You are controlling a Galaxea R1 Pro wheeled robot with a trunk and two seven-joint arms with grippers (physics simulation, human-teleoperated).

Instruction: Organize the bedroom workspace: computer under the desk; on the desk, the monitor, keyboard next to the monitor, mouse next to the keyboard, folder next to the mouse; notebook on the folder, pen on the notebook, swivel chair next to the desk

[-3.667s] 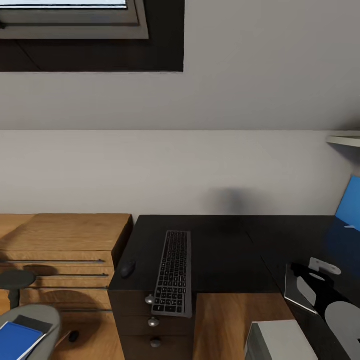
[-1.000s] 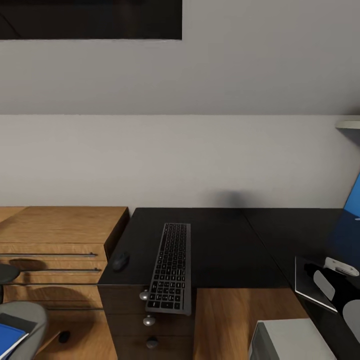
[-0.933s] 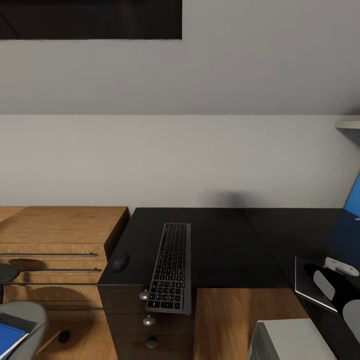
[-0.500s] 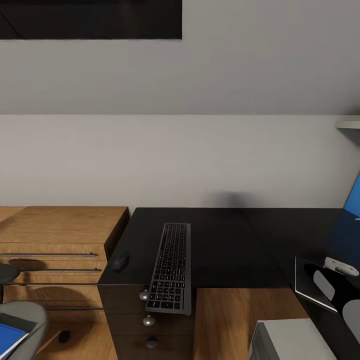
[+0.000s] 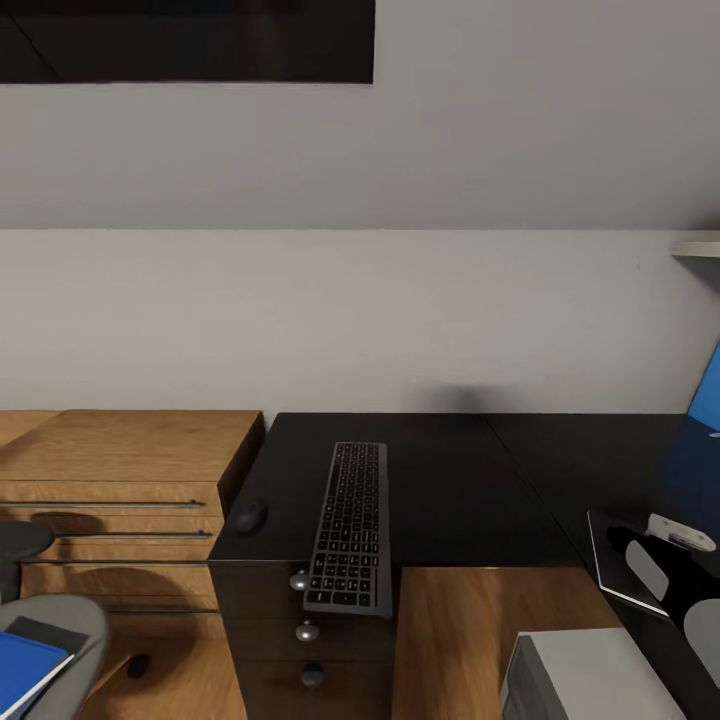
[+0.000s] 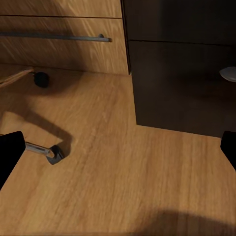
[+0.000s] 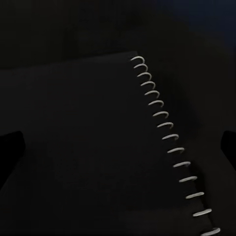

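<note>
Chair seat, the swivel chair, sits at 8 o'clock of the head view carrying the folder. On the left, a light-wood cabinet stands just beside the counter. On it the mouse lies near the keyboard, which overhangs the front edge. The computer stands at 5 o'clock. Left pincer, over floor, spread open. Right pincer, jaws wide apart, hovers over the notebook.

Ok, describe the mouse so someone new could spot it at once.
Find the long black desk against the grey wall. At its drawer end lies the keyboard; the mouse sits apart beside it, toward the wooden cabinet: a tiny rounded black lump, no keys.
</note>
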